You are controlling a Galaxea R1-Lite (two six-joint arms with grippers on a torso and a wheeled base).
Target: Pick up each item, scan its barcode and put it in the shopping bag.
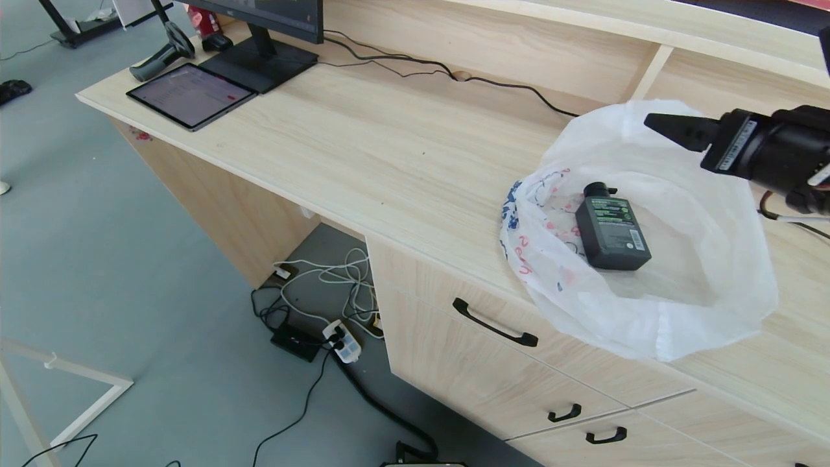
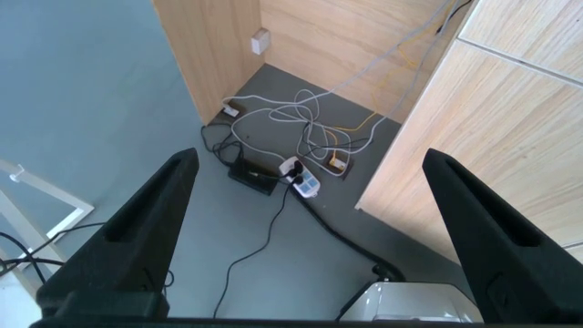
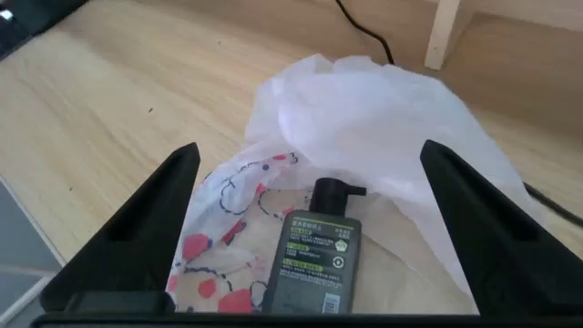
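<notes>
A dark bottle (image 1: 613,227) with a pump cap and a green label lies flat inside the white plastic shopping bag (image 1: 687,285), which sits open on the wooden counter at the right. My right gripper (image 1: 656,123) hangs above the bag's far rim, apart from the bottle. In the right wrist view the right gripper (image 3: 310,155) is open and empty, with the bottle (image 3: 314,264) and the bag (image 3: 383,109) below it. My left gripper (image 2: 310,169) is open and empty, held off the counter over the floor.
A handheld barcode scanner (image 1: 165,55), a tablet (image 1: 191,96) and a monitor base (image 1: 259,61) stand at the counter's far left. A black cable (image 1: 506,84) runs along the back. Drawers (image 1: 496,324) front the counter. A power strip (image 2: 301,180) and cables lie on the floor.
</notes>
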